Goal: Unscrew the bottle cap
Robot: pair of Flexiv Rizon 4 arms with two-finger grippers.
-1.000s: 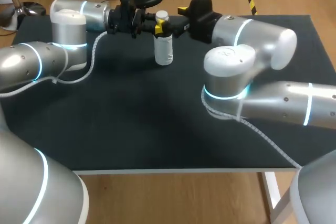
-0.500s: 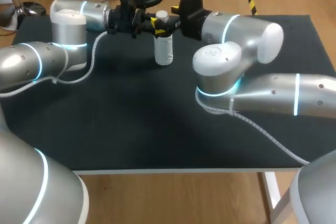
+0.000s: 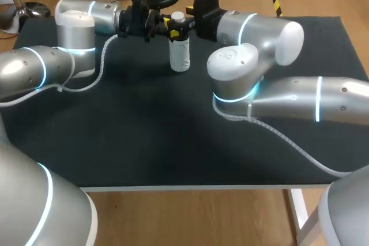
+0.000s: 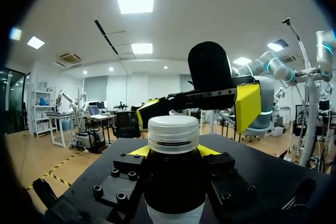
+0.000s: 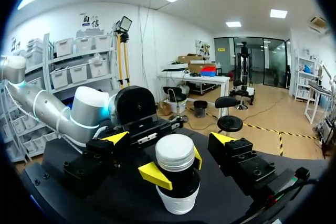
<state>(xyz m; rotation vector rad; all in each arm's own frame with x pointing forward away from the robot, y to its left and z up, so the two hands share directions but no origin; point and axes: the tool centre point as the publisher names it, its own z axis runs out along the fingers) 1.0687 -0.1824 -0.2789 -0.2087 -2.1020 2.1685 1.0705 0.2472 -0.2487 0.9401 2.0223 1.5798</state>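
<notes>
A white bottle (image 3: 179, 54) with a dark neck and a ribbed white cap (image 3: 177, 16) stands upright at the back of the black table. My left gripper (image 3: 165, 25) comes in from the left and is shut on the bottle's neck just under the cap; its yellow tips (image 5: 155, 176) press both sides. In the left wrist view the cap (image 4: 173, 134) rises between that gripper's fingers. My right gripper (image 5: 169, 139) is open wide, with one finger on each side of the cap (image 5: 175, 152) and not touching it. From above, the right gripper (image 3: 185, 23) meets the bottle from the right.
The black mat (image 3: 161, 136) covers the table down to its front edge (image 3: 190, 187). My right arm's elbow (image 3: 233, 73) bulks over the middle right, its cable (image 3: 288, 142) trailing across the mat. The left arm's cable (image 3: 101, 64) hangs at the back left.
The right arm has swung left toward the bottle, bringing its open fingers around the cap. The left gripper and the bottle have stayed put.
</notes>
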